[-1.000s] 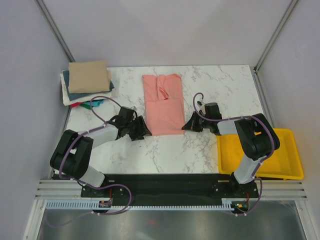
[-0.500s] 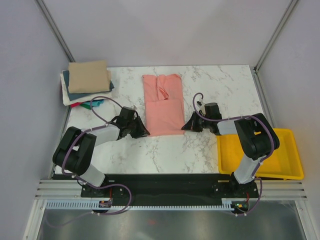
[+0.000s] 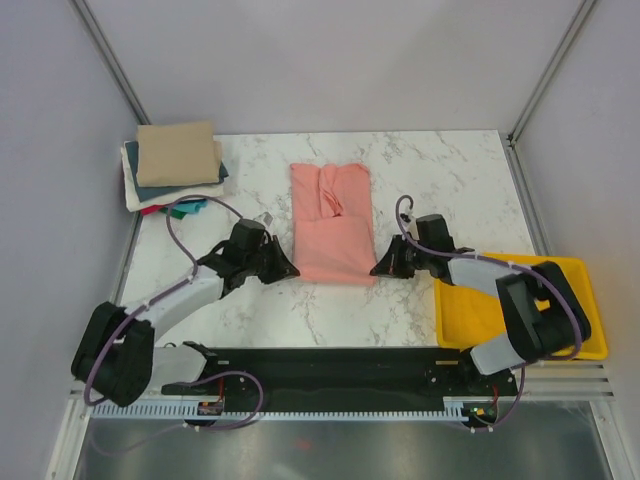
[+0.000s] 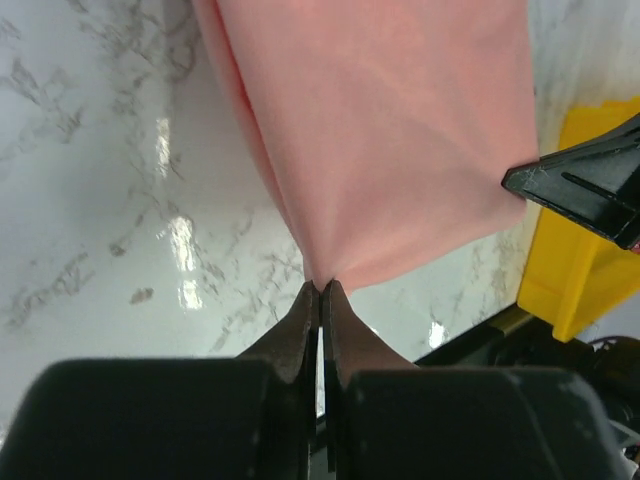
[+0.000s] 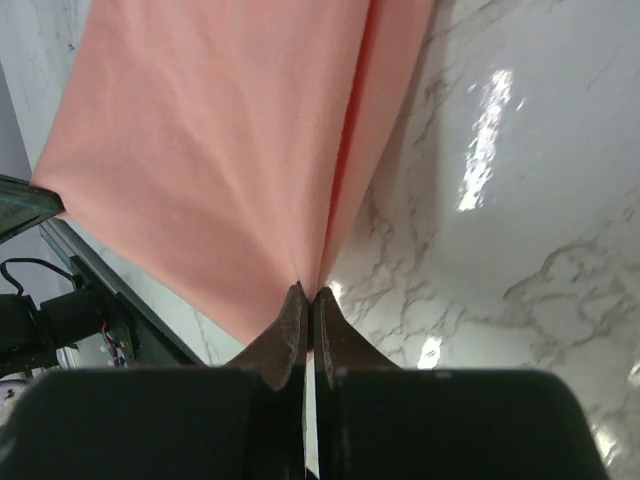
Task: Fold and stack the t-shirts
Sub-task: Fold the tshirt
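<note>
**A:** Where's the salmon-pink t-shirt (image 3: 330,235) now?

**B:** In the middle of the worktop (image 3: 450,180), as a narrow strip with its near end held up. Since a second ago it has slid toward the arms at the same length. I'd call that a straightening drag, with the crosswise fold still to do.

**A:** Which way does it run?

**B:** Its long axis goes near to far, collar end away from the arms.

**A:** And the tools?

**B:** The left tool (image 3: 292,270) is clamped on the near left corner and the right tool (image 3: 376,270) on the near right one. Both wrist views show cloth fanning out from closed tips.

**A:** Anything else?

**B:** The folded stack (image 3: 175,165), tan on top, sits at the far left corner.
</note>
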`<control>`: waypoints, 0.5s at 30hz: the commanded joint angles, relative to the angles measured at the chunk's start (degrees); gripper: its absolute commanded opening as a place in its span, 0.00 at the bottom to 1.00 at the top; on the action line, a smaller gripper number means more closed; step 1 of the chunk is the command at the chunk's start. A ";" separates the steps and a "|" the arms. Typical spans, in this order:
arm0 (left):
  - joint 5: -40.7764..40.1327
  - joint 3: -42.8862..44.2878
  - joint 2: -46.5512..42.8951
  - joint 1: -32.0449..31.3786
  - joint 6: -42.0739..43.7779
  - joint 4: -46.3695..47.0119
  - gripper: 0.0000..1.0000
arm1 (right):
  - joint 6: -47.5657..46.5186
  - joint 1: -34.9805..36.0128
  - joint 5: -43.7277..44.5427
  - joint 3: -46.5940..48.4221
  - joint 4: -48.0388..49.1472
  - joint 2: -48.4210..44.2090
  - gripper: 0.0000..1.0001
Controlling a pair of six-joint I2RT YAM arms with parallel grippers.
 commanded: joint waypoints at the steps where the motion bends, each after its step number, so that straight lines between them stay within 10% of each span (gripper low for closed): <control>1: -2.11 0.35 -8.60 -1.84 -2.04 -10.12 0.02 | 0.08 1.86 3.92 -0.18 -14.50 -10.66 0.00; 15: -4.22 17.39 -23.49 -6.77 -5.30 -34.48 0.02 | 2.81 10.92 15.96 15.27 -46.41 -35.38 0.00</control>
